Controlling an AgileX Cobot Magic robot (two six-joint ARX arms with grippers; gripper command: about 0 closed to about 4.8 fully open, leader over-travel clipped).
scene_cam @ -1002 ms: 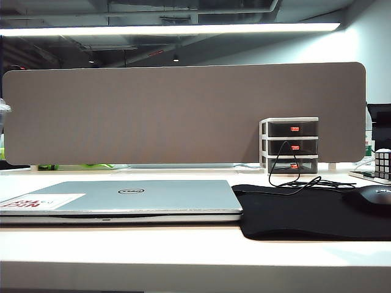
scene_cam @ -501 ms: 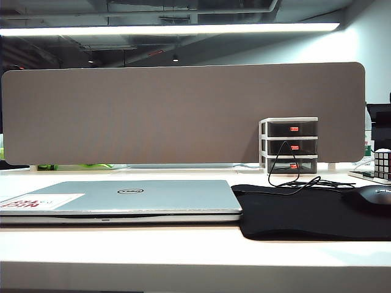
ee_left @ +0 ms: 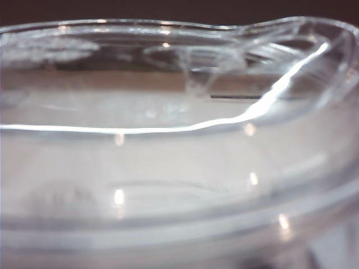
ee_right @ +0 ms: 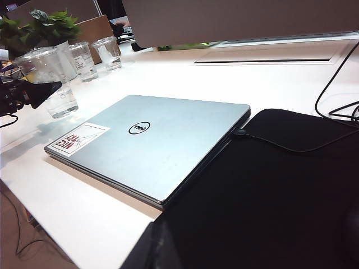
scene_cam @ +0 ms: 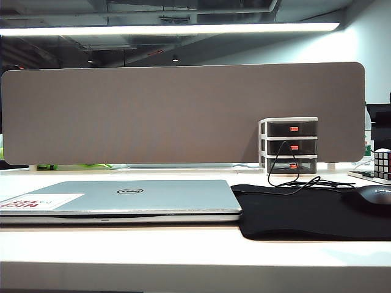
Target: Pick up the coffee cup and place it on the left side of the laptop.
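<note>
The coffee cup (ee_right: 56, 84), clear plastic with a domed lid and a little liquid at the bottom, is upright off the sticker end of the silver laptop (ee_right: 151, 140). My left gripper (ee_right: 33, 92) reaches in black from the side and is shut on the cup's wall. Whether the base touches the table I cannot tell. In the left wrist view the cup's lid (ee_left: 179, 140) fills the picture and hides the fingers. The exterior view shows the laptop (scene_cam: 122, 198) but neither cup nor grippers. My right gripper (ee_right: 162, 249) is only a dark shape over the mouse pad.
Two more clear cups (ee_right: 84, 59) (ee_right: 106, 50) and a plant (ee_right: 39, 25) stand behind the held cup. A black mouse pad (scene_cam: 305, 210) with a mouse (scene_cam: 372, 196) lies right of the laptop. Small drawers (scene_cam: 290, 145), a cable and a puzzle cube (scene_cam: 383, 163) sit at the back right.
A second ago the cup's lid showed at the exterior view's left edge, above table height. It has left that view. Laptop, pad and mouse have not moved.
</note>
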